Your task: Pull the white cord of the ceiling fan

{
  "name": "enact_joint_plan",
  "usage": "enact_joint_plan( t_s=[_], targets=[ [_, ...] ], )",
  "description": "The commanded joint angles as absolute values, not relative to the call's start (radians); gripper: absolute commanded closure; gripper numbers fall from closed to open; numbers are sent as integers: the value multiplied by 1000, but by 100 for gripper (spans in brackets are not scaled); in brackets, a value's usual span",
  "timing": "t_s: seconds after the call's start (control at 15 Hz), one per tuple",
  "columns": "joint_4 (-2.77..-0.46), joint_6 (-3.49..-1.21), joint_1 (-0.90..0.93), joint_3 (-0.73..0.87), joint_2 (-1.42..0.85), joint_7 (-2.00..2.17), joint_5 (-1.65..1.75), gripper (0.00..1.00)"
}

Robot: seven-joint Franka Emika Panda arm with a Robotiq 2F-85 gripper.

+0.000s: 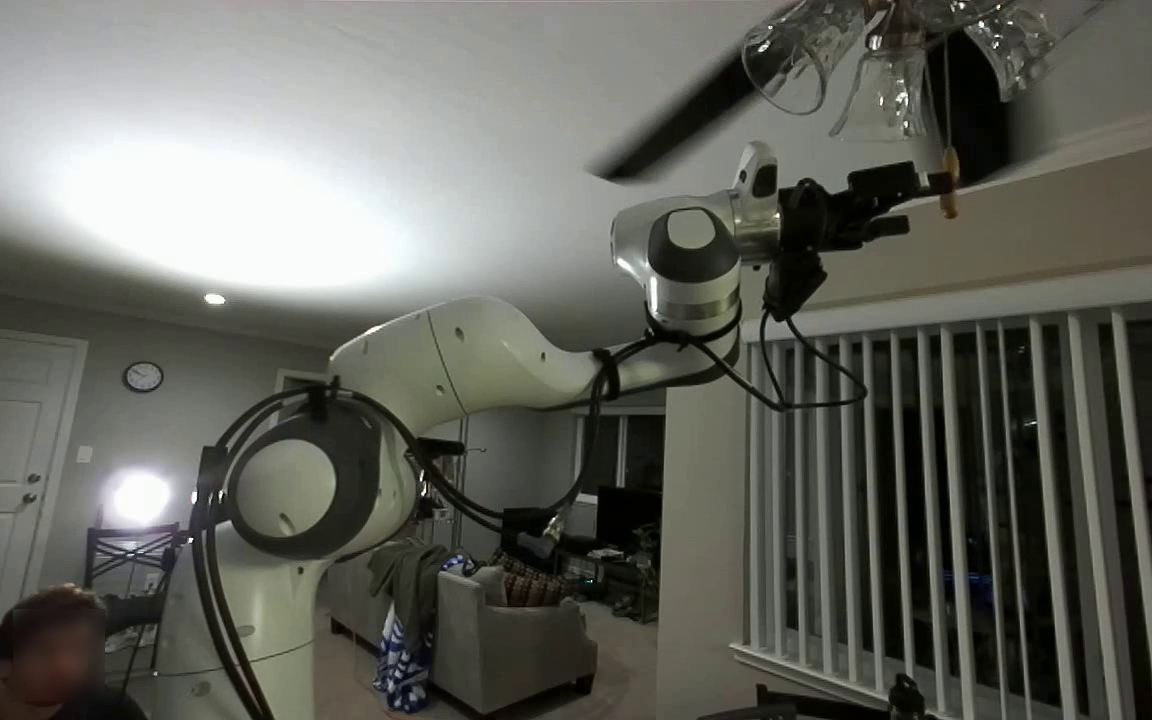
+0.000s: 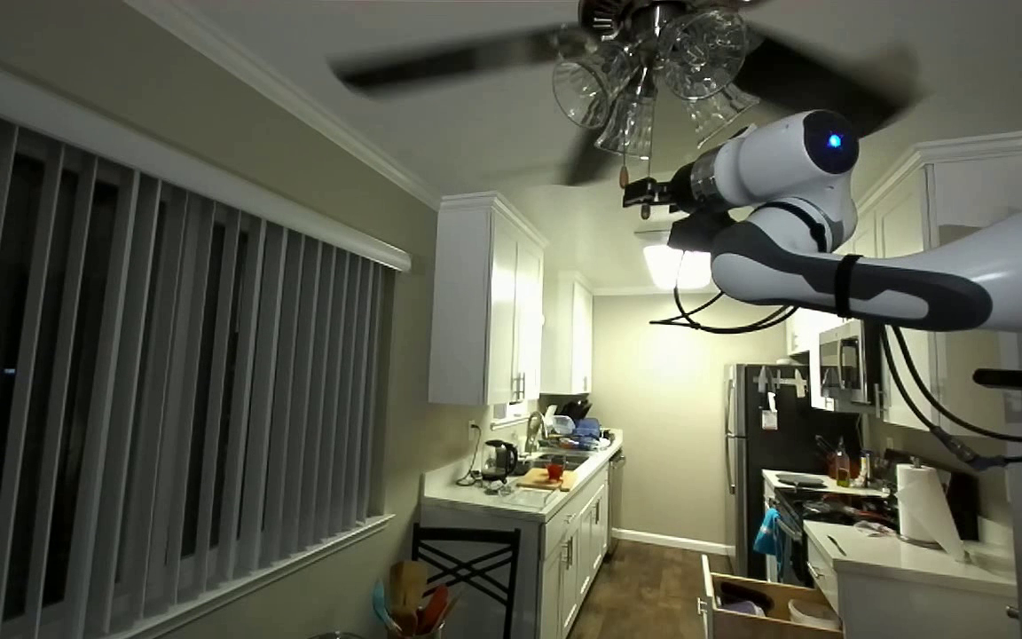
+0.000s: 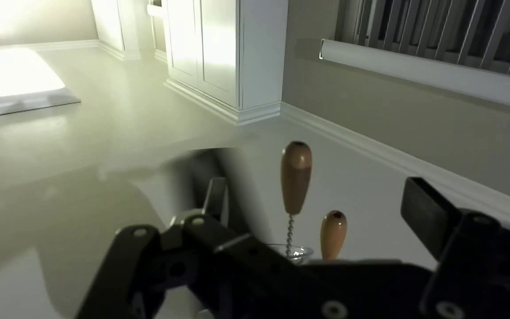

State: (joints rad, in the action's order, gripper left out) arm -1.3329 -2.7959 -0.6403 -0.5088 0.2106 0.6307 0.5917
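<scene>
The white cord (image 3: 289, 235) is, as I judge it, the twisted strand in the wrist view, hanging below the ceiling fan (image 2: 642, 82) and ending in the nearer knob (image 3: 297, 177), though the light is too poor to settle its colour. The jaws of the gripper (image 3: 319, 199) stand well apart with nothing held; seen from the wrist, the nearer knob and the farther knob (image 3: 333, 235) both appear between them.

With 2 knobs hanging so near each other, closing here could trap both, or only the wrong pull. A tapering knob may also slip free if it is pinched just at its tip. The blades (image 1: 686, 115) are smeared in both exterior views, so the fan is probably turning: moving air could set the cord swinging, and too high a reach could knock the glass shades (image 1: 884, 100) or meet the blades. A sideways tug might strain the cord without working its switch.

No brand or writing can be read. The clock (image 1: 143, 376) is too small for its figures to show, and the tag (image 2: 769, 421) on the refrigerator (image 2: 768, 470) is illegible.
</scene>
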Motion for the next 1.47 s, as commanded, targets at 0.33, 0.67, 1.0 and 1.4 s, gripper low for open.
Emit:
enact_joint_plan(
  t_s=[0.33,0.67,1.0,1.4],
  targets=[
    [-1231,-2757,-678,-576,148,672,678,33],
    [-1215,-2758,-682,-585,137,678,687,67],
    [-1211,-2758,-682,-587,135,679,686,94],
    [-1219,-2757,-685,-584,144,684,688,92]
  ],
)
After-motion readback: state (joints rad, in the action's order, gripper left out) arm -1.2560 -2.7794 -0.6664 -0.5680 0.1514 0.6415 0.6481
